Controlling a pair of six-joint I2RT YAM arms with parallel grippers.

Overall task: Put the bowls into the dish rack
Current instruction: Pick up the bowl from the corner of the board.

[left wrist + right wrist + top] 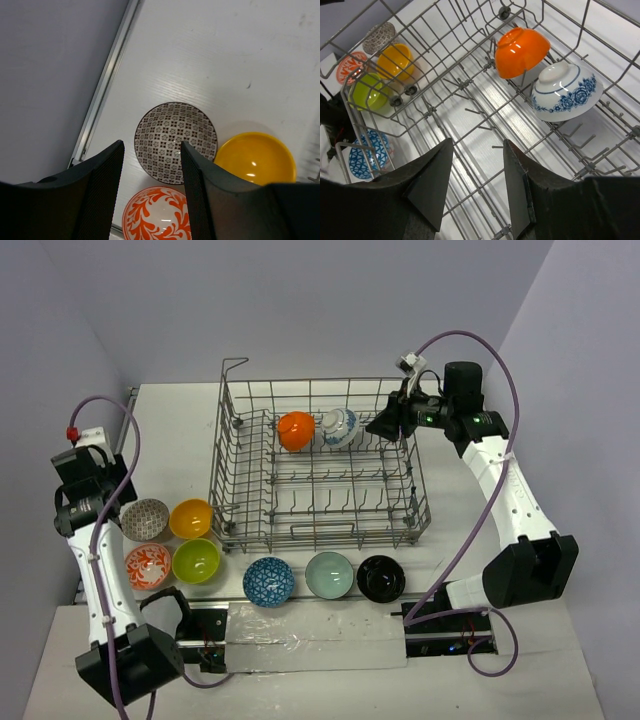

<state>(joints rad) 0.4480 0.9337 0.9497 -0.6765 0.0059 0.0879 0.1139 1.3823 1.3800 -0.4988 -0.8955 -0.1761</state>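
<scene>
The left pincer (151,150) is held spread, with nothing between its fingers. It is hung near the desk's left edge, above a brown-patterned bowl (175,141). The right pincer (476,147) is likewise held spread and empty, and is poised over the far right corner of the dish rack (320,490).

Two bowls are stood in the rack along its far edge, tilted between the tines. One is an orange bowl (295,430). Just beside it, towards the rack's right side, is a white bowl with blue flowers (339,427).

Seven bowls are set mouth up on the desk (170,430). Four are grouped in a square between the rack's left side and the desk's left edge. The brown-patterned bowl and a yellow bowl (191,518) are placed farther back, and a red-and-white bowl (148,566) and a lime green bowl (196,560) nearer. Three more are lined up along the rack's near side: a blue-patterned bowl (268,581), a pale teal bowl (329,574) and a black bowl (381,578).

The rack is placed about the middle of the white desk, with a raised wire loop (233,365) at its far left corner. A metal strip (102,90) is run along the desk's left edge. A silvery sheet (310,635) is laid at the near edge between the arm bases. The desk is enclosed by plain lilac walls (330,300), and purple cables (455,540) are looped from both arms.
</scene>
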